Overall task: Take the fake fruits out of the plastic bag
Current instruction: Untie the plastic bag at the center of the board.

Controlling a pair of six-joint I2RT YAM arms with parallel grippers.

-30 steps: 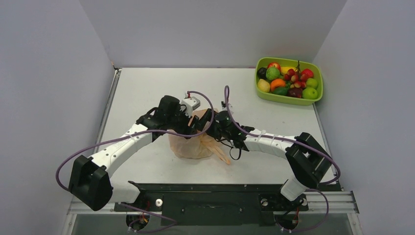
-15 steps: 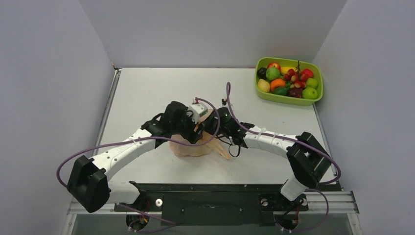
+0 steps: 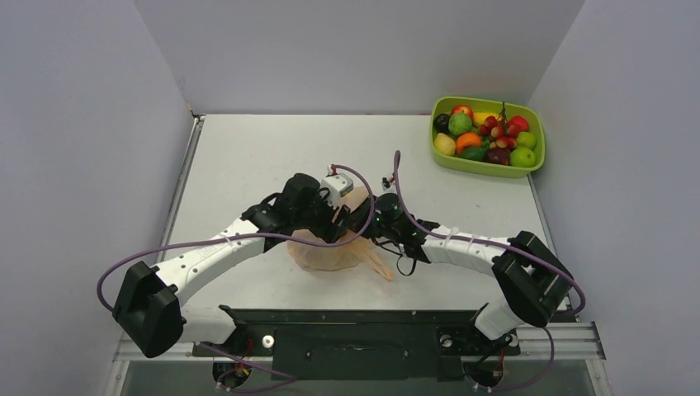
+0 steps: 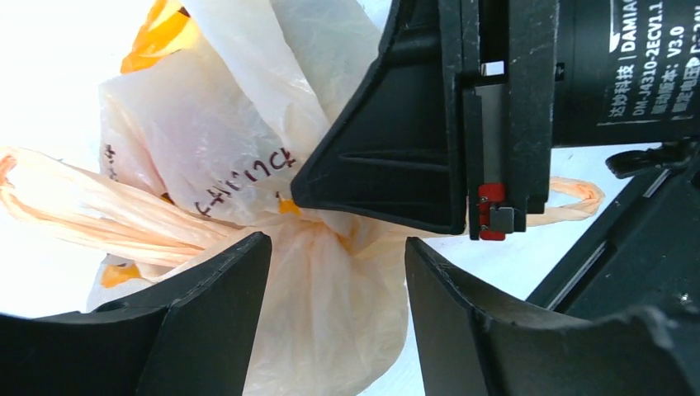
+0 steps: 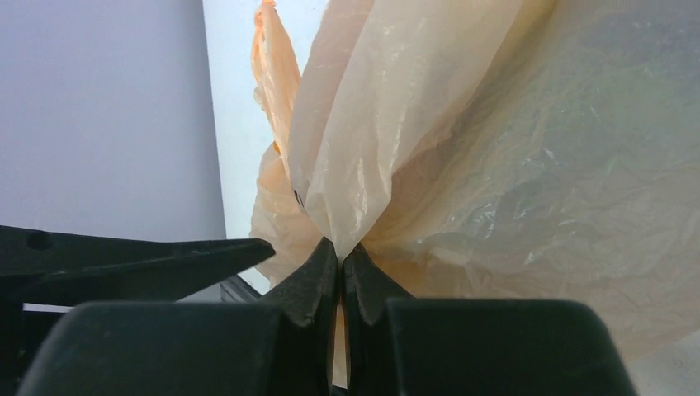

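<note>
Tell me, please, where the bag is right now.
In the top view the bag lies mid-table, under both wrists; the right gripper is shut on a fold of it, and the open left gripper faces it.

This is looking like a robotics lab test cell, where plain grey panels (image 3: 347,49) are boxing in a white table (image 3: 248,148), a left arm (image 3: 206,256) and right arm (image 3: 470,246) trailing purple cables (image 3: 111,276) are sitting bolted to a black base plate (image 3: 355,330), and fake fruits (image 3: 487,136) are serving as props in a lime-green tray (image 3: 483,171).
</note>
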